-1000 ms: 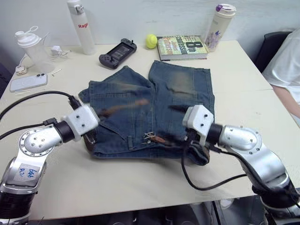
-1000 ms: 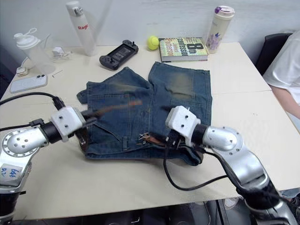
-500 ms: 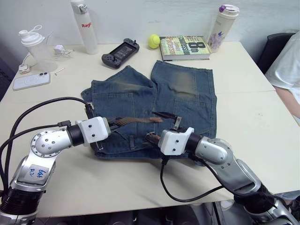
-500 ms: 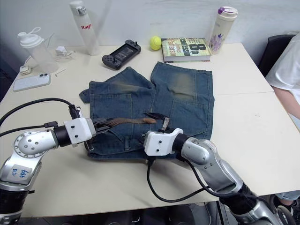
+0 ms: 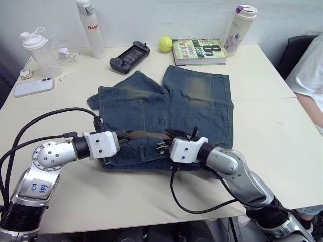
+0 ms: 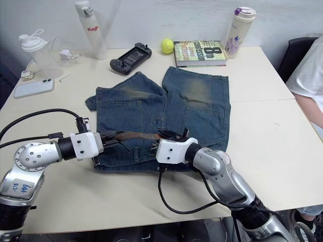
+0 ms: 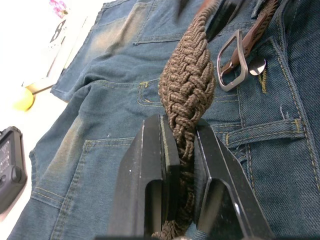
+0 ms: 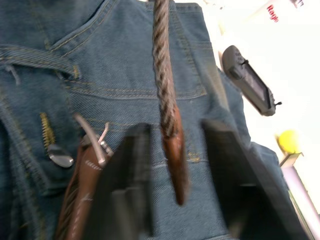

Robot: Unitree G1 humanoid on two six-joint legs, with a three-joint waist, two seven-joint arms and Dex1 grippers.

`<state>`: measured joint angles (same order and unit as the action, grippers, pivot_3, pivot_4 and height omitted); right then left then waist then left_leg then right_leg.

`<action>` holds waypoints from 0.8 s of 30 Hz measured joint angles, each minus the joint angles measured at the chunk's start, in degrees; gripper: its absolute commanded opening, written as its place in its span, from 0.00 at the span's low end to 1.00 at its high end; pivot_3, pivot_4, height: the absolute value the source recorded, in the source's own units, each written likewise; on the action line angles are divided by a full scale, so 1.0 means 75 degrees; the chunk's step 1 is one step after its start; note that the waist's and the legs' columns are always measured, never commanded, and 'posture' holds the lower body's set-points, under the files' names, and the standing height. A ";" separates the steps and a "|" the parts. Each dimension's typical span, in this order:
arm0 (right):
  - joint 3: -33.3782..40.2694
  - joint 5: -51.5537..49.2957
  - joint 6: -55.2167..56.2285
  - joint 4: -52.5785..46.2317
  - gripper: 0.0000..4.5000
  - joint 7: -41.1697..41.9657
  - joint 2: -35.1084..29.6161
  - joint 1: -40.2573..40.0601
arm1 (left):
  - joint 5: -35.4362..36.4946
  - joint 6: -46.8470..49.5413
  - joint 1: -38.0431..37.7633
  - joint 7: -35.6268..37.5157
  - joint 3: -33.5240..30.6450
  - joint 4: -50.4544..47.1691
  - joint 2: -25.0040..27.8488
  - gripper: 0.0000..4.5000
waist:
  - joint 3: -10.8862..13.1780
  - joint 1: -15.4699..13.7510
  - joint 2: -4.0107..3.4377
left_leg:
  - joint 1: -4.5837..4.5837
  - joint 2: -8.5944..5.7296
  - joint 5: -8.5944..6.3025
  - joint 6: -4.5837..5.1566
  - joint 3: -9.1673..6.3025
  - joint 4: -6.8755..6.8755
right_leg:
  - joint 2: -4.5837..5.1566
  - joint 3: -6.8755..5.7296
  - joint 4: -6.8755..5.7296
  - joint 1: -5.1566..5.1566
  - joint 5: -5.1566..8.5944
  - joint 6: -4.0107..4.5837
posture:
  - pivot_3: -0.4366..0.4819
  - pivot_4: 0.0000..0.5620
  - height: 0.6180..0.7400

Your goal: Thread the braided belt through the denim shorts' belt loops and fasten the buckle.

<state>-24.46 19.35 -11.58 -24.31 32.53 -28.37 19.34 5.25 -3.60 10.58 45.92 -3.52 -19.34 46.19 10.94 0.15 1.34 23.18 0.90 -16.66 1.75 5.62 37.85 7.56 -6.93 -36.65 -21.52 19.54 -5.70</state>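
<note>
Left wrist view: my left gripper is clamped on the braided belt, which runs out over the denim shorts. Near the shorts' waistband, the buckle lies on the denim. My right gripper has its 2 fingers spread, the belt's brown tip hanging between them, untouched.

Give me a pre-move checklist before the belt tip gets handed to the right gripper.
1. Left gripper clamped on the braided belt: ok.
2. Belt tip between the open jaws of the right gripper: ok.
3. Right jaws closed on the tip: not ok.
4. Buckle lying free on the denim shorts: ok.
5. Belt through every belt loop: cannot tell.
</note>
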 measured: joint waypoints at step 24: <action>0.0008 0.0800 -0.0455 0.0339 0.00 -0.0164 0.0638 0.0393 | 1.1213 0.7347 -0.0194 -0.1576 -0.4027 -0.0255 0.1480 0.85 | 0.0003 0.0081 -0.0004 | -0.0008 -0.0001 0.0002 -0.0012 -0.0055 0.0011 | 0.0009 0.0051 -0.0022 0.0015 0.0004 0.0006 | 0.48 0.27 1.00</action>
<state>-24.40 25.35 -14.99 -21.76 31.30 -23.58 22.29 89.35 51.49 9.13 34.09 -33.72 -21.26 57.29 10.96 0.76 1.30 23.12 0.90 -16.64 1.66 5.21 37.94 7.62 -6.55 -36.82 -21.41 19.58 -5.66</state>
